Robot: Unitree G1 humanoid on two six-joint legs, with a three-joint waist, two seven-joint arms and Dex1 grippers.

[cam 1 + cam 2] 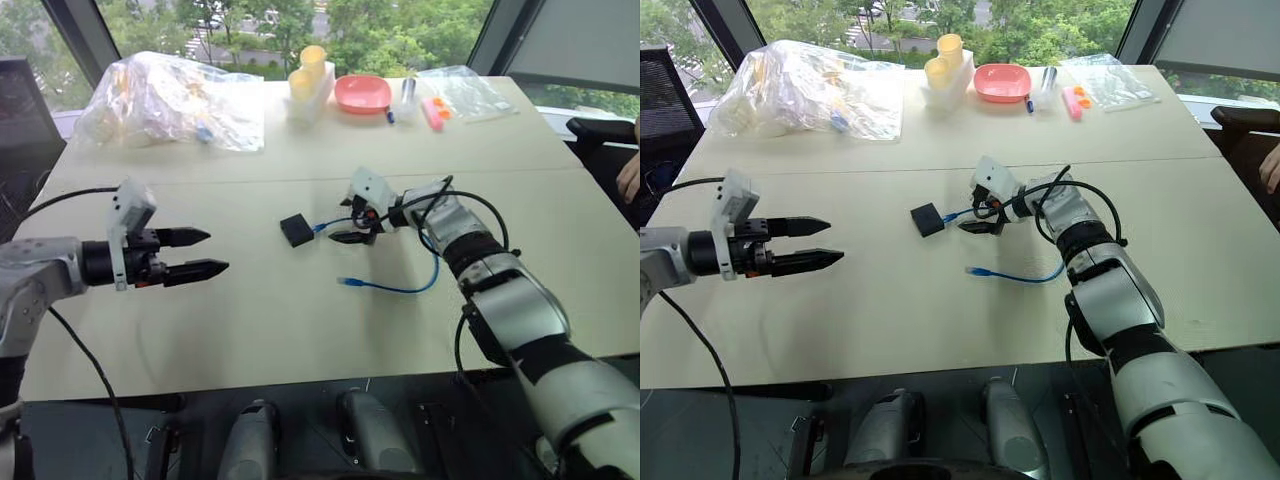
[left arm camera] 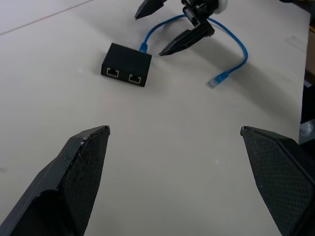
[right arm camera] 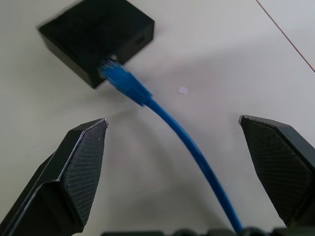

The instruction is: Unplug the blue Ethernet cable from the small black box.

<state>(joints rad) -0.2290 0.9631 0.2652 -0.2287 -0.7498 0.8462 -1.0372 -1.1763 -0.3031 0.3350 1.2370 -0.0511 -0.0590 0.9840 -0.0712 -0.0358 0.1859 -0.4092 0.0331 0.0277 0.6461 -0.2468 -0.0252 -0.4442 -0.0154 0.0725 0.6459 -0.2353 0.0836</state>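
- Left eye view showed one pale table with two robot arms over it, one from each lower corner of the frame.
- One small black box lay flat near the middle of the frame, and one blue Ethernet cable was plugged into its side.
- From the box the cable ran right, passed between the right gripper's fingers, looped down, and ended in one free plug lying on the table below and right of the box.
- The right gripper stood just right of the box, its two black fingers spread apart on either side of the cable, grasping nothing.
- Right wrist view showed the plugged-in end seated in the box, with the cord running between the two released fingers.
- The left gripper hovered at the left of the frame, well apart from the box, its two fingers parted and empty.
- Left wrist view showed two ports side by side on the box's near face.
- Along the top of the frame sat one crumpled clear plastic bag at upper left, two yellow cups in a white holder, one pink dish, and one flat clear bag at upper right.
- A person's hand showed at the right edge.
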